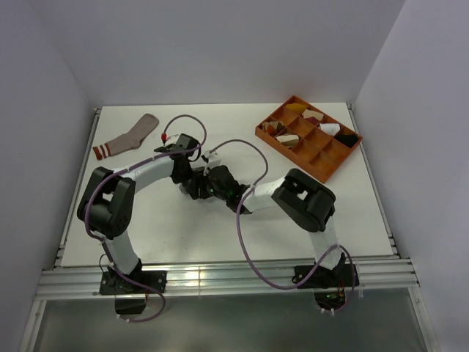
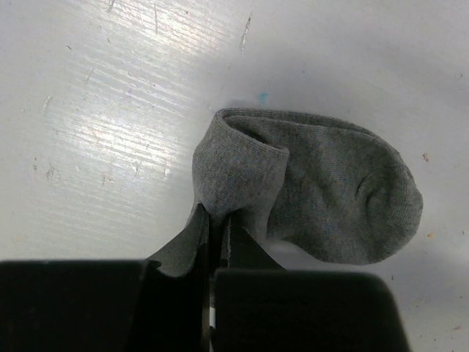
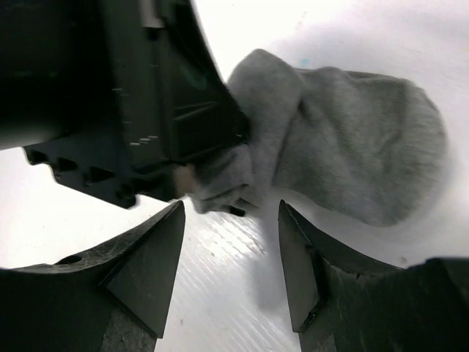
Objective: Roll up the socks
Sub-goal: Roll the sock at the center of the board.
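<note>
Grey sock point(image 2: 322, 191) cuff end lost inside the left gripper point(image 2: 216, 224); orange tray point(image 1: 289, 155) contents too small to identify

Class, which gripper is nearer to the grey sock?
Left. The left gripper is clamped on the grey sock's folded edge; the right gripper stands open close beside it, holding nothing.

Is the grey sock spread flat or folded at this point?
Partly folded: one end of the grey sock is doubled over the rest and pinched in the left gripper; the rounded end lies flat.
</note>
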